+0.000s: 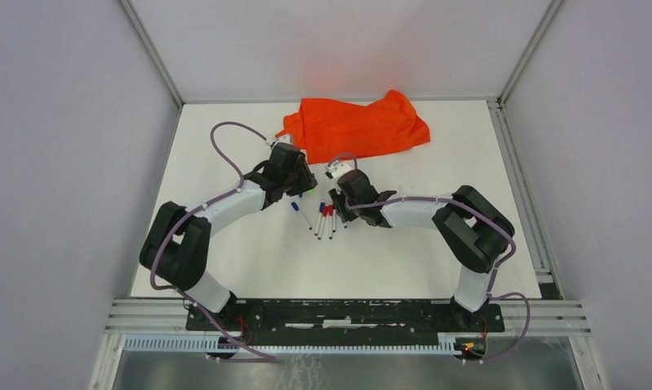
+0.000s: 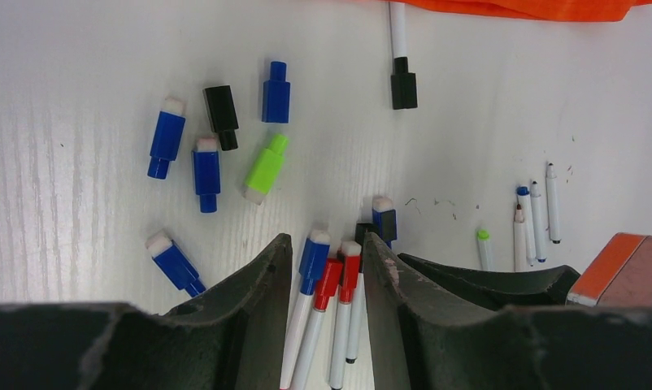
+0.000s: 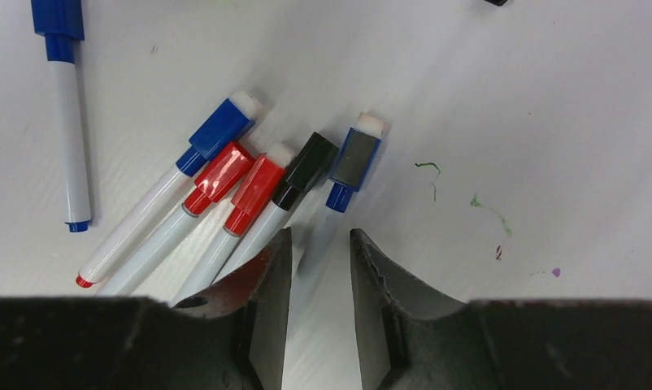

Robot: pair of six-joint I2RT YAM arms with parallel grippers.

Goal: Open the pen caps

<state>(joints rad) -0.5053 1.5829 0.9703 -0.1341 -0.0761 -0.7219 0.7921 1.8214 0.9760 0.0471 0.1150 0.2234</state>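
Several loose pen caps lie on the white table: blue [image 2: 167, 136], black [image 2: 222, 114], blue [image 2: 276, 92] and green [image 2: 266, 166] ones. A bunch of capped pens [image 1: 326, 221] lies between the arms, with blue [image 3: 221, 130], red [image 3: 256, 191], black [image 3: 305, 171] and blue [image 3: 354, 162] caps. My left gripper [image 2: 327, 244] is open above this bunch, whose blue cap [image 2: 314, 256] and red cap [image 2: 349, 272] show between its fingers. My right gripper [image 3: 321, 237] is open low over the table, with the white barrel of the rightmost blue-capped pen lying between its fingers.
An orange cloth [image 1: 359, 126] is bunched at the back of the table. A black-capped pen [image 2: 402, 81] lies near it. Several uncapped white pens [image 2: 536, 219] lie to the right of the bunch. Another blue-capped pen [image 3: 69, 146] lies apart on the left.
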